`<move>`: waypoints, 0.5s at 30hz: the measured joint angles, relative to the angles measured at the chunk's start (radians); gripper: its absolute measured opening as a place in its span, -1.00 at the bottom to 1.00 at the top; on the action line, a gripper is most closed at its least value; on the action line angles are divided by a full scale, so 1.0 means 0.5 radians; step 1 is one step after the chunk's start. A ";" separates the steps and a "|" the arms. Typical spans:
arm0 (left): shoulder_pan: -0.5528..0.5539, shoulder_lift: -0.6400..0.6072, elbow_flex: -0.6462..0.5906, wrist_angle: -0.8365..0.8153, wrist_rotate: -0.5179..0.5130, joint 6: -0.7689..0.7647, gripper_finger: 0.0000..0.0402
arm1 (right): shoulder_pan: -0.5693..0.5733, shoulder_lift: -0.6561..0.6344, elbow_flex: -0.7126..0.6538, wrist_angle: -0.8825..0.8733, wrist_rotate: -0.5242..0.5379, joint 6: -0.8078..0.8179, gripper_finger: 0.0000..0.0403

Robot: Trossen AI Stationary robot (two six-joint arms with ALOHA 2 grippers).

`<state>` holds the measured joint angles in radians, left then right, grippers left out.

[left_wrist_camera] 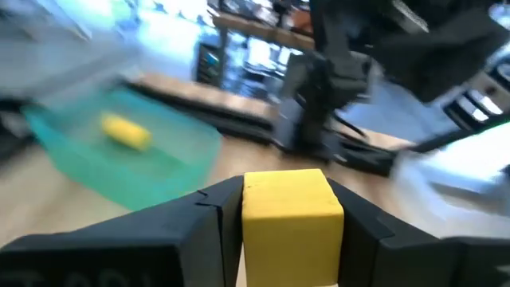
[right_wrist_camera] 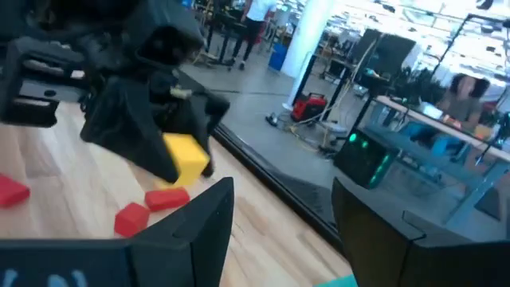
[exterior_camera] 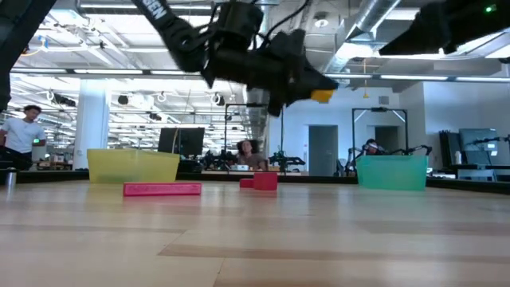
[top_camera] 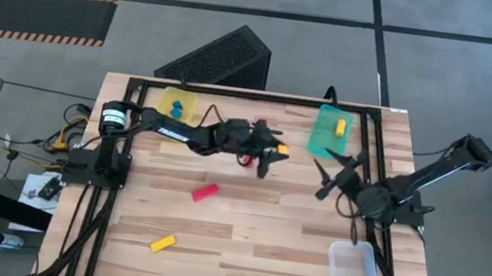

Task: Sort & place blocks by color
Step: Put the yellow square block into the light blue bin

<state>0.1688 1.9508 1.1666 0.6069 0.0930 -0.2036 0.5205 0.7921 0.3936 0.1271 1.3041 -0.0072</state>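
Note:
My left gripper hangs above the table's middle, shut on a yellow cube, which also shows in the low view and the right wrist view. The teal tray stands a little to its right and farther back and holds a yellow block. Small red blocks lie on the table below the left gripper. A red bar and a yellow bar lie flat nearer the front edge. My right gripper is open, waiting right of the cube. My left gripper pinches the yellow cube by two opposite side faces between its two fingers. The cube's front face sticks out past the fingertips. It is lifted clear of the table, high above the red blocks.
The yellow tray at the far left holds blue blocks. A clear tray sits at the near right corner. A black box stands beyond the far edge. People show in the room behind the table.

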 joint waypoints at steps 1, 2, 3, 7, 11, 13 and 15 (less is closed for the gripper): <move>0.004 0.000 0.046 -0.031 -0.054 0.060 -0.41 | 0.001 -0.058 -0.015 -0.035 0.000 0.015 0.13; 0.015 0.000 0.083 -0.057 -0.085 0.116 -0.40 | 0.003 -0.112 -0.017 -0.071 0.000 0.016 0.12; 0.028 0.000 0.114 -0.074 -0.092 0.170 -0.40 | 0.009 -0.156 -0.015 -0.095 0.001 0.017 0.12; 0.087 0.000 0.171 -0.076 -0.074 0.255 -0.44 | 0.061 -0.288 -0.015 -0.142 0.017 0.019 0.09; 0.150 0.061 0.239 -0.011 -0.056 0.189 -0.44 | 0.104 -0.361 -0.015 -0.143 0.038 -0.002 0.05; 0.179 0.158 0.306 0.019 0.017 0.111 -0.44 | 0.113 -0.373 -0.014 -0.142 0.061 -0.002 0.03; 0.191 0.323 0.453 0.034 0.098 0.041 -0.44 | 0.110 -0.373 -0.013 -0.134 0.061 -0.002 0.01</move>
<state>0.2645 2.1125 1.3934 0.6238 0.1420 -0.1830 0.5755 0.6056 0.3870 0.0601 1.3347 -0.0080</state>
